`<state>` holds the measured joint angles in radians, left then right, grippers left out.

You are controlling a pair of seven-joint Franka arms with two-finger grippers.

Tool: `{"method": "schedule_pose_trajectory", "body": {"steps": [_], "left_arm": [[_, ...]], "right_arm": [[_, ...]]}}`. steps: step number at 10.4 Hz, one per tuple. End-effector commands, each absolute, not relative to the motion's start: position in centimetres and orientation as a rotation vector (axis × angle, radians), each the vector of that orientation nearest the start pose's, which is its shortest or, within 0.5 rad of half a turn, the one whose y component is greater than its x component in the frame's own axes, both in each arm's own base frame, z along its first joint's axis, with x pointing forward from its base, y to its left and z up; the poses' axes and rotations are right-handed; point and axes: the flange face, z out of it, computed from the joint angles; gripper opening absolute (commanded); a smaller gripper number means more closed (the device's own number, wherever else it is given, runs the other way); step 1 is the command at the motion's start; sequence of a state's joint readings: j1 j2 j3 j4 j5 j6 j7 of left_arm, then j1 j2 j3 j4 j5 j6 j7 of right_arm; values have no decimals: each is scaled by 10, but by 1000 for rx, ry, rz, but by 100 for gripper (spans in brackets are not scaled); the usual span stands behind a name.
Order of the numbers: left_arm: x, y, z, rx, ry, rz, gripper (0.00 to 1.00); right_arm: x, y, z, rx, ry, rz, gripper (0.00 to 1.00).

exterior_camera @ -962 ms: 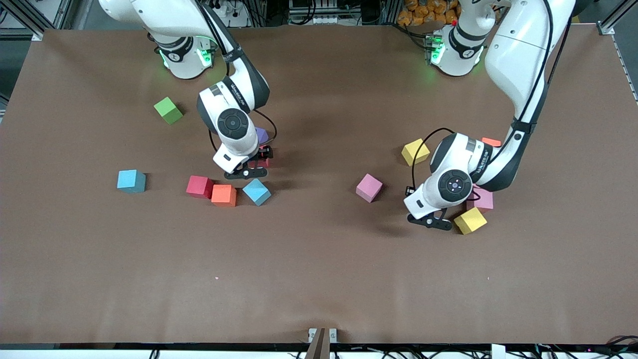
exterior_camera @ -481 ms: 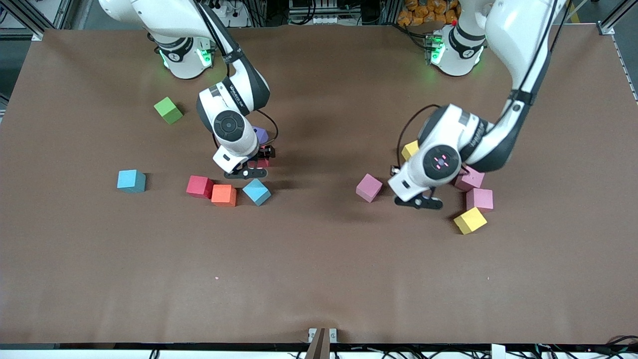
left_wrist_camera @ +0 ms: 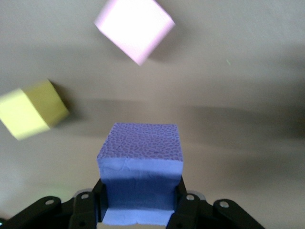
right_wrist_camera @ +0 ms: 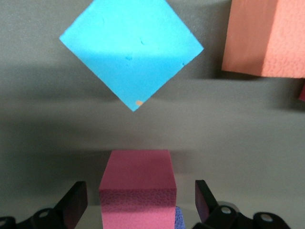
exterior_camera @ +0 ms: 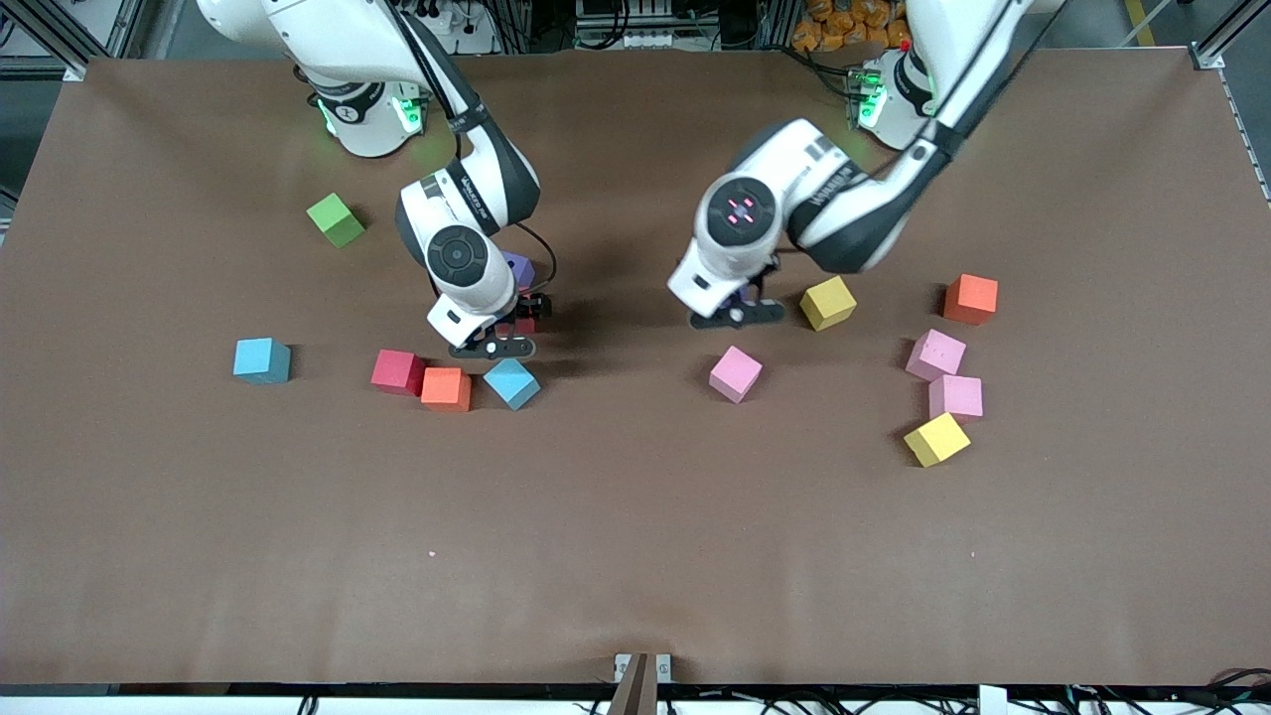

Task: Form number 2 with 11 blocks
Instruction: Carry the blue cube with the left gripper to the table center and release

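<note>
Your left gripper (left_wrist_camera: 140, 210) is clamped on a purple cube (left_wrist_camera: 140, 164), pebbled matte foam, held over brown table (exterior_camera: 635, 556) above the pink cube (exterior_camera: 736, 373) and yellow cube (exterior_camera: 827, 303); your right gripper (right_wrist_camera: 138, 202) stands apart around a red cube (right_wrist_camera: 137, 193), a light blue cube (exterior_camera: 511, 382) nearer the camera; an orange cube (exterior_camera: 446, 388) touches another red cube (exterior_camera: 398, 371); lime cube (exterior_camera: 336, 219) sits well apart.
</note>
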<state>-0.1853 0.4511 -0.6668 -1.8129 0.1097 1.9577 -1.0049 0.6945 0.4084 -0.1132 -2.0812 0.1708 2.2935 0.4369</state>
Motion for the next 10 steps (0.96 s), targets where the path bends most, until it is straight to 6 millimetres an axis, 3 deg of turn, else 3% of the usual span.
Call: {"method": "schedule_pose_trajectory", "body": {"steps": [1, 4, 6, 8, 10], "left_arm": [[356, -462, 303, -3090, -314, 361, 0], [226, -474, 259, -3168, -209, 327, 0], [152, -470, 248, -3139, -171, 335, 0], [127, -472, 243, -3130, -141, 357, 0], [130, -476, 240, -3160, -112, 360, 0]], "right_arm": [[469, 315, 207, -3127, -20, 342, 100], [466, 317, 201, -3128, -7, 352, 88], [463, 319, 200, -3130, -9, 356, 79], [458, 323, 198, -3133, -22, 363, 65], [459, 323, 199, -3132, -23, 361, 34]]}}
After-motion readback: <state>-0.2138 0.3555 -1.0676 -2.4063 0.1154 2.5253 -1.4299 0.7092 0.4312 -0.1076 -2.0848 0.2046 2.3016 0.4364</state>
